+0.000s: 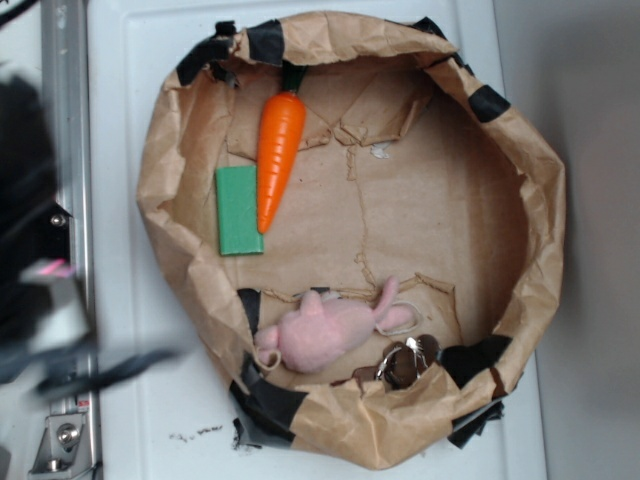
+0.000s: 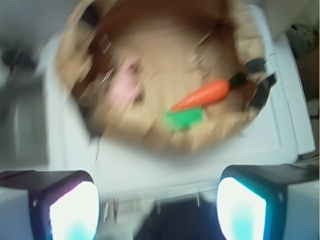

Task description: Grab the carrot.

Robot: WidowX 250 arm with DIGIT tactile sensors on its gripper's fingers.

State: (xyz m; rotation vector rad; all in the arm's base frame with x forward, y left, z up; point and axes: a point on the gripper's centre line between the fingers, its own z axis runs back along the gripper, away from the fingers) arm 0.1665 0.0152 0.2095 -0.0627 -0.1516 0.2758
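Pincer [image 2: 157, 207] pads frame the wrist view, spread apart and empty. At one o'clock, the carrot [image 2: 204, 94] lies in the paper nest [image 1: 540, 230]; smooth, stiff, probably light—grip mid-body.

I see a big brown paper bowl [image 1: 520, 200] mid-frame on a white table [image 1: 120, 100]. Inside, a flat green block [image 1: 238, 210] lies upper left, a pink plush [image 1: 325, 333] below.
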